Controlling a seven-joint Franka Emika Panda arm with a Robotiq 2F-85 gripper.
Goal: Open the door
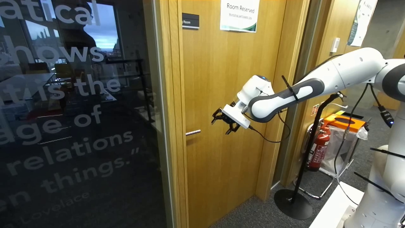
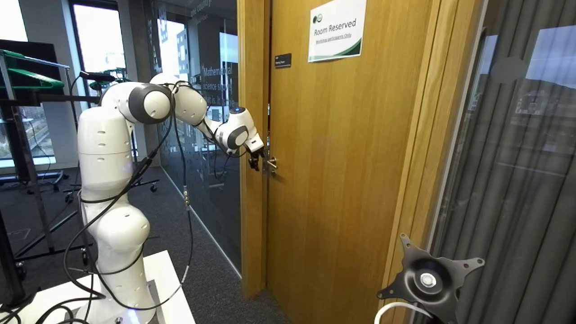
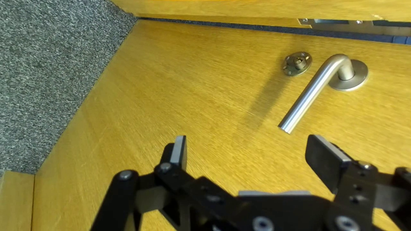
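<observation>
Before the black two-fingered gripper [image 3: 248, 142] we see the tall light-brown wooden door [image 2: 342, 157] standing slightly ajar in its light-brown wooden frame [image 2: 252, 225].
In the wrist view we find the gripper spread wide, near but apart from the silver metal lever handle [image 3: 310, 91] on the door.
</observation>
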